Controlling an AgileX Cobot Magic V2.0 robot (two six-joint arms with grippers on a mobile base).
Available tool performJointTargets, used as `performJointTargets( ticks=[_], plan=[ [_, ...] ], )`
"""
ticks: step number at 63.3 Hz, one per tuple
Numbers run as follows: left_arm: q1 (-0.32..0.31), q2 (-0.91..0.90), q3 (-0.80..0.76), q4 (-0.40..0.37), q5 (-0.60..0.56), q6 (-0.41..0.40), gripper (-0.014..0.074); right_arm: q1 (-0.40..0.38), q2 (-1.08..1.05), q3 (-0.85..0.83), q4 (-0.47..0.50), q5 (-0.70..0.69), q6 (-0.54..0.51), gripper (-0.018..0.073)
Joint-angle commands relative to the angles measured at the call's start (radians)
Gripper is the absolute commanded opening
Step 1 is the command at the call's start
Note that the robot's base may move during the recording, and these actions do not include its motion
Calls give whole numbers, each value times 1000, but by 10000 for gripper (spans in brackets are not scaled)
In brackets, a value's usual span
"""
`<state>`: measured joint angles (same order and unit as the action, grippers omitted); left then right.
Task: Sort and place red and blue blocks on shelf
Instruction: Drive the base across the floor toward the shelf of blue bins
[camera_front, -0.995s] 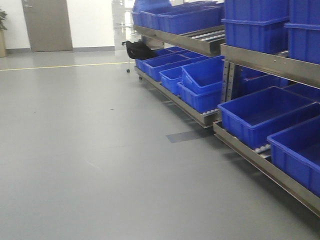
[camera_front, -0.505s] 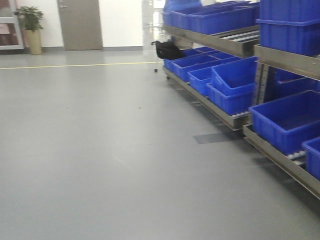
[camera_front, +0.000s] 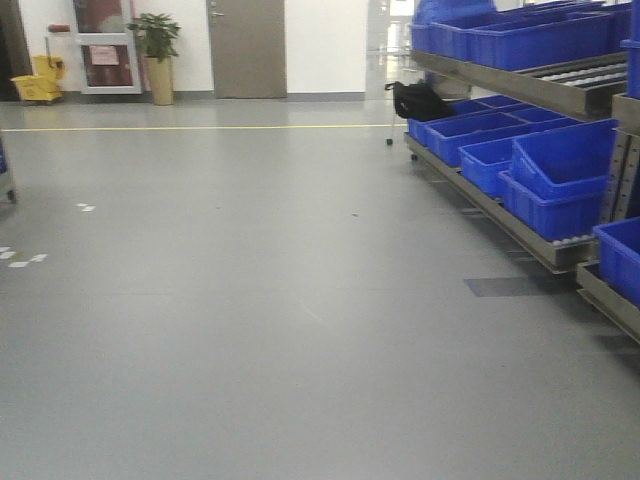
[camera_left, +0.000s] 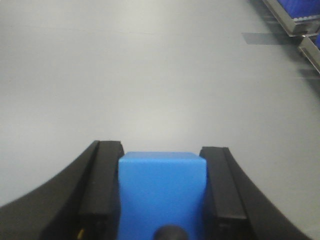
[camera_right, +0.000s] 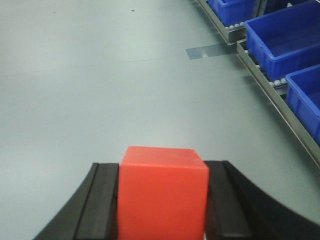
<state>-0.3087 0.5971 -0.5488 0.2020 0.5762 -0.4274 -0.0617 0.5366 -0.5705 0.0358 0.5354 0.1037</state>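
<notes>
While the grey floor (camera_front: 250, 330) fills most of the front view, the shelf (camera_front: 520, 85) runs down the right edge, both tiers loaded with dark-blue bins (camera_front: 560, 190). Neither block sits on it. The left gripper (camera_left: 161, 155) has its black jaws clamped on the blue block (camera_left: 162, 195) — held over bare floor, the rack well apart at upper right. The right gripper (camera_right: 162, 165) pinches the red block (camera_right: 162, 195) likewise, with the rack's bins off to its right.

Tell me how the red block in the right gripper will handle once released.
Flat faces and square edges: the red block probably sits without rolling. Matte surface, held squarely by the right gripper, suggests little slipping.
</notes>
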Motion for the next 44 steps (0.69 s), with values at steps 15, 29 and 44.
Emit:
performJointTargets(
  ticks=[15,29,44],
  plan=[
    [0,-2,-31,8,-72,-6,125,4,1,-26,-5,-79,-7,50],
    [0,-2,-31,8,-72,-6,125,4,1,-26,-5,-79,-7,50],
    [0,-2,-31,8,-72,-6,125,4,1,-26,-5,-79,-7,50]
  ],
)
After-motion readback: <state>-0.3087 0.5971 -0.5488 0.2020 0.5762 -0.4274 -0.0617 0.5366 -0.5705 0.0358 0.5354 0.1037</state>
